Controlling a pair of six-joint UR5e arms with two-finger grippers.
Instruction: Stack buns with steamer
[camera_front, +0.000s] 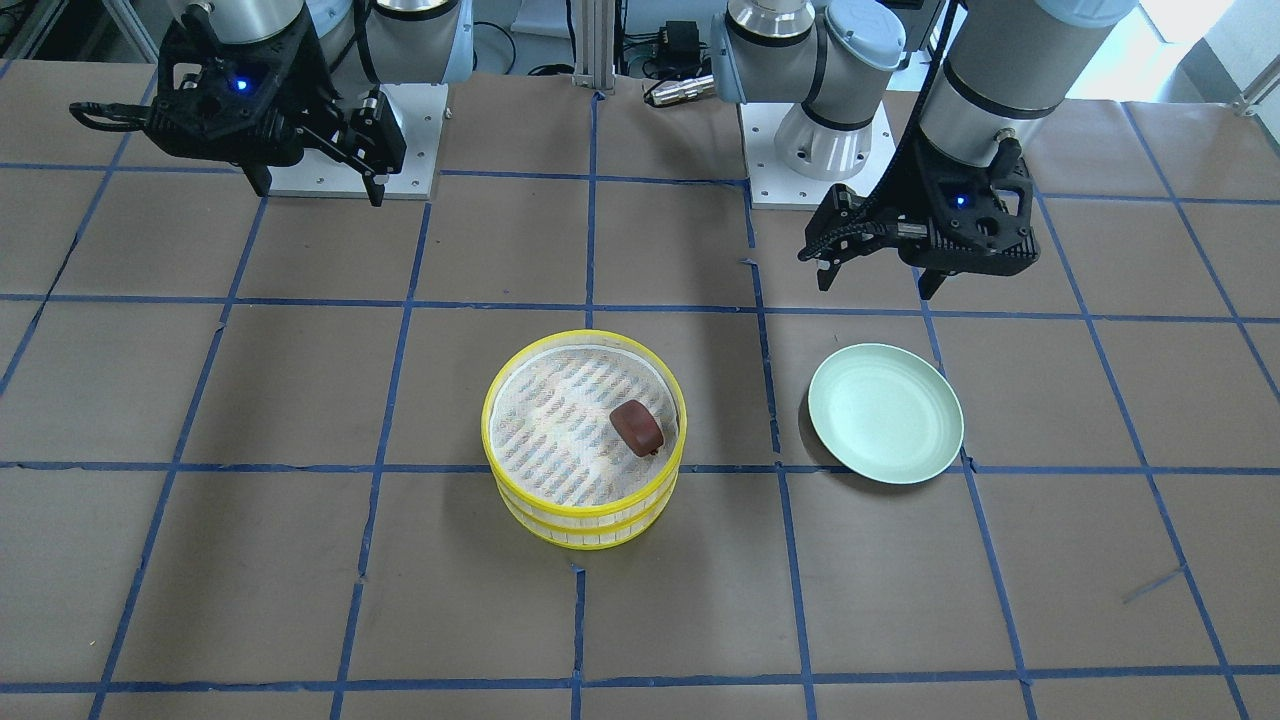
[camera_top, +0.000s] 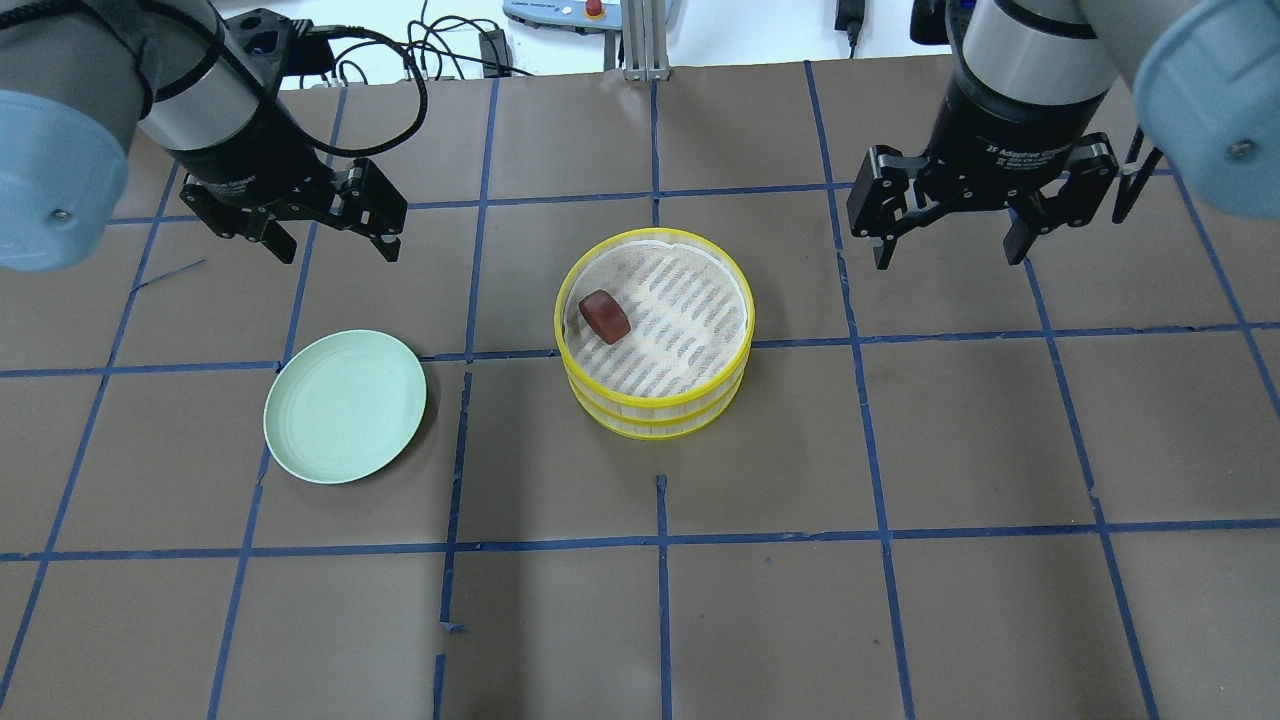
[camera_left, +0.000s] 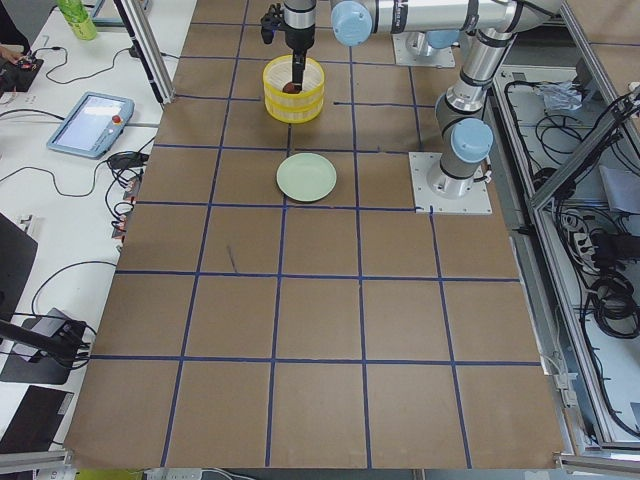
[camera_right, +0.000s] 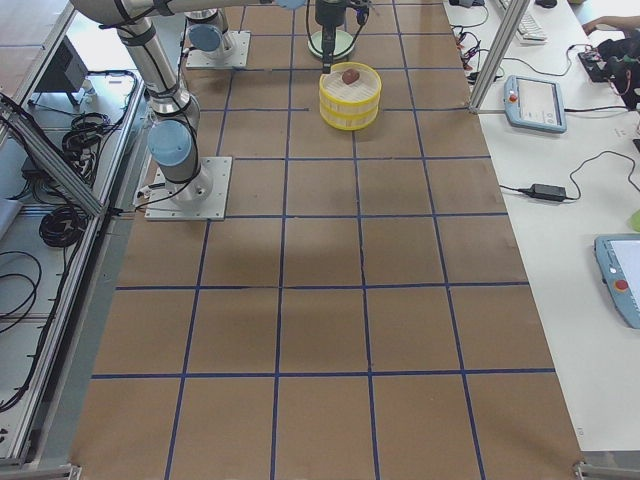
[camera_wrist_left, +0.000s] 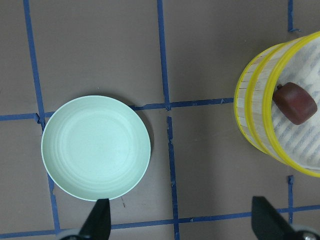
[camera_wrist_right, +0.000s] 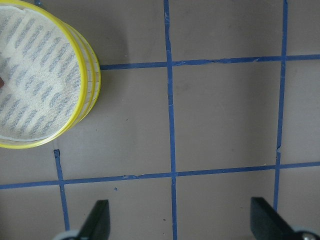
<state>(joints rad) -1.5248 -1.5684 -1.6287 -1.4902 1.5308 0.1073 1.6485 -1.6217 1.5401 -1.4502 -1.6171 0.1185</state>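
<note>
Looks nearly finished: the 2 steamer tiers (camera_top: 655, 418) sit stacked at frame centre, brown bun (camera_top: 605, 316) in the top one, white bun unseen, left and right jaws apart, empty.

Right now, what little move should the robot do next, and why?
Probably back both arms away and stop. The two steamer baskets are already stacked, the brown bun lies in the top one, and nothing is on the green plate. The left fingers and right fingers are open and hold nothing. The white bun does not show; it may be hidden in the lower basket.
</note>
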